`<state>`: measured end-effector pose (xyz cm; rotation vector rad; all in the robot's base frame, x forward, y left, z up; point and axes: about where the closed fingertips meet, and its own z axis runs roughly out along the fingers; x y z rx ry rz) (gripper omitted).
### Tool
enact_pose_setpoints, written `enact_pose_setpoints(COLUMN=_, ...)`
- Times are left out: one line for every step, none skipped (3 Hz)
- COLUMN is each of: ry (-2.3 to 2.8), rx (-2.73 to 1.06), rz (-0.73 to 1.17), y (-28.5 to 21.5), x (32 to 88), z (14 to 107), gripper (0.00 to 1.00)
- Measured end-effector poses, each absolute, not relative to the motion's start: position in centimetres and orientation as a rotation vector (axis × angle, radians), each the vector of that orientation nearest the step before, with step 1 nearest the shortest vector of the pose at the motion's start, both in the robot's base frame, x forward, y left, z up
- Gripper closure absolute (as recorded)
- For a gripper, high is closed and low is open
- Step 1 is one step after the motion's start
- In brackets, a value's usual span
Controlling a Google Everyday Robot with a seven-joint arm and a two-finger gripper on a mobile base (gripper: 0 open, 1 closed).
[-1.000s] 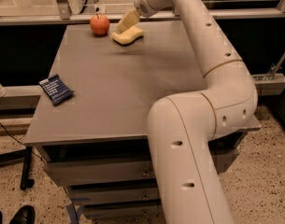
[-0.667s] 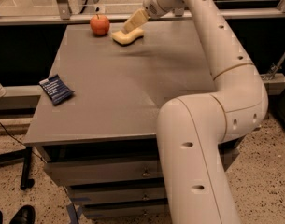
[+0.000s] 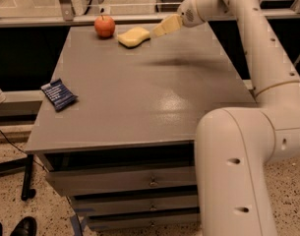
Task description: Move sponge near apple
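The pale yellow sponge [image 3: 134,36] lies flat at the far edge of the grey table [image 3: 139,102]. The red-orange apple [image 3: 105,26] stands just to its left, a small gap apart. My gripper [image 3: 155,32] hovers just right of the sponge, above the table. It points down and left toward the sponge and holds nothing. Its shadow falls on the table nearer to me.
A dark blue packet [image 3: 59,94] lies near the table's left edge. A metal rail [image 3: 66,17] runs behind the far edge. Drawers [image 3: 149,181] sit under the tabletop. My arm [image 3: 267,82] curves along the right side. A black shoe [image 3: 24,226] is on the floor at the lower left.
My gripper has pulled back to the right, away from the sponge. The sponge stays lying beside the apple.
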<state>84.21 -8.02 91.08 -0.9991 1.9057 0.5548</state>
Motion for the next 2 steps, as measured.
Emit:
enact_pose_setpoints(ry=1.897, rx=-0.939, rz=0.666, y=-11.2, x=82.0, z=91.5, gripper=0.00)
enact_pose_setpoints(ry=1.890, rx=-0.860, rz=0.717, y=-14.7, x=80.4, z=92.0, gripper=0.00)
